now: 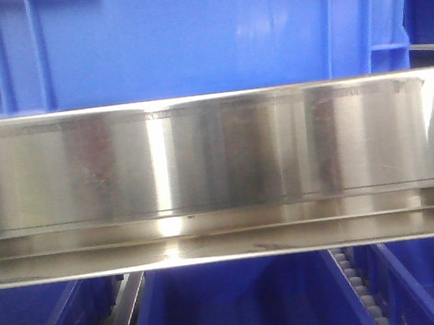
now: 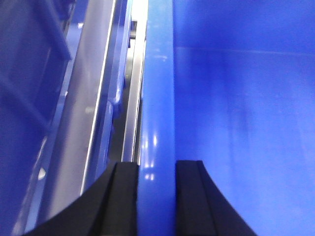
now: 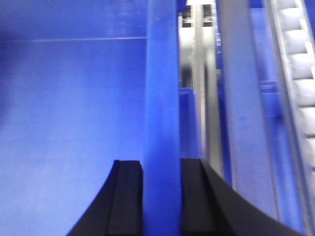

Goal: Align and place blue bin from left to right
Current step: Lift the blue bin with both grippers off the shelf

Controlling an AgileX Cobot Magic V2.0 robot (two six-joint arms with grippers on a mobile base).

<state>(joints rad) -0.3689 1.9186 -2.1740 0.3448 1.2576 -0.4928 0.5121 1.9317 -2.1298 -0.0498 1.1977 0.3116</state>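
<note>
In the front-facing view, a large bright blue rectangular plastic bin [image 1: 157, 37] fills the top of the frame, nearly from edge to edge. Its side wall is smooth and glossy, and raised vertical ribs are moulded near its corners. Directly below it in the frame, a shiny steel rail [image 1: 217, 162] is stretched across the full width, marked with streaked reflections and stepped along its lower lip. Beneath the rail, parts of darker blue crates [image 1: 240, 307] are seen, and a roller track [image 1: 358, 287] of small pale wheels is set between two of them.

In the left wrist view, the left gripper [image 2: 156, 169] is closed onto the flat, glossy top rim of the blue bin, with one matte black finger [image 2: 125, 196] pressed against each face. The smooth interior is seen at the right, the steel rail at the left.

In the right wrist view, the right gripper [image 3: 161, 169] is likewise clamped across the rim of the blue bin, with a black finger on each side. The interior wall lies at the left, the metal rail and the pale roller track at the right.
</note>
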